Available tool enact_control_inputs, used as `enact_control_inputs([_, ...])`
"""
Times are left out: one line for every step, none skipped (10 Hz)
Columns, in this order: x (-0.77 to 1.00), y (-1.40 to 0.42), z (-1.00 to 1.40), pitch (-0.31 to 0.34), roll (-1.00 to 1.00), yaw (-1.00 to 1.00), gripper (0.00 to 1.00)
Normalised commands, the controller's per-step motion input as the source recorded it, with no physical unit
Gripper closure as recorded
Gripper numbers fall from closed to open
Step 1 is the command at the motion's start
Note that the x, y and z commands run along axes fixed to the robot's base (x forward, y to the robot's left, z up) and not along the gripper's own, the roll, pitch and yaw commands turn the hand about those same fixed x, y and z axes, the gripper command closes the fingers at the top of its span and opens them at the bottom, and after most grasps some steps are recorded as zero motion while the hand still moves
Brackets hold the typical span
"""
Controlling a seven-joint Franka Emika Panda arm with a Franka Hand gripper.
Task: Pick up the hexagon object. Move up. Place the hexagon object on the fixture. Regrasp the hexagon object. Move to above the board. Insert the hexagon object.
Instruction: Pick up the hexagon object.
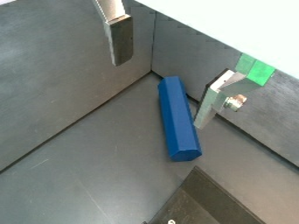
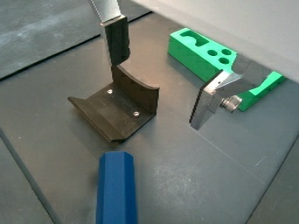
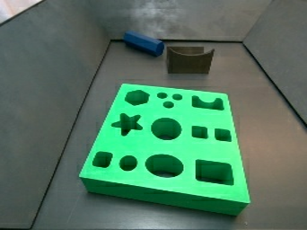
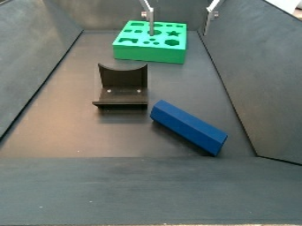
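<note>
No brand, label or writing is showing on anything in these views.

The hand [image 2: 158,83] is hanging released above the dark grey floor [image 4: 71,132], its two silver fingers [image 1: 121,39] standing well apart with nothing between them. In a side view only the finger tips [image 4: 147,11] are peeking in at the top edge, above the far side of the board [image 4: 151,41].

The hexagon object [image 4: 186,126] is lying flat on the floor, just beside the fixture [image 4: 119,86] but not touching it, and angled toward the right-hand wall. In a side view it is sitting in the far corner [image 3: 143,43], close to the back wall, with the fixture [image 3: 188,57] to its right. In a wrist view the blue bar [image 1: 177,118] is resting below the open fingers, one end near the seam where floor and wall are meeting.

The board [image 3: 168,144] is lying flat at one end of the floor, well apart from the bar, its hexagon hole [image 3: 140,93] sitting at a far corner. Bare floor is running along both long sides of the board and between the board and the fixture.
</note>
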Motion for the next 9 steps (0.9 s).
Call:
enact_control_inputs([0.08,0.19,-0.07,-0.090,-0.03,0.00,0.00])
enact_control_inputs([0.07,0.50,-0.16,-0.106,-0.14,0.50,0.00])
enact_control_inputs([0.00,0.50,-0.29,-0.051,0.00,0.72,0.00])
enact_control_inputs([-0.18,0.47,-0.51,-0.114,0.00,0.79,0.00])
enact_control_inputs([-0.12,0.47,-0.67,-0.170,0.00,0.78,0.00])
enact_control_inputs([-0.07,0.45,-0.72,-0.220,-0.01,0.77,0.00])
enact_control_inputs([-0.04,0.44,-0.68,-0.259,-0.05,0.74,0.00])
enact_control_inputs([0.00,0.44,-0.64,-0.289,-0.06,0.69,0.00])
enact_control_inputs([0.05,0.37,-0.63,-0.284,-0.05,0.69,0.00])
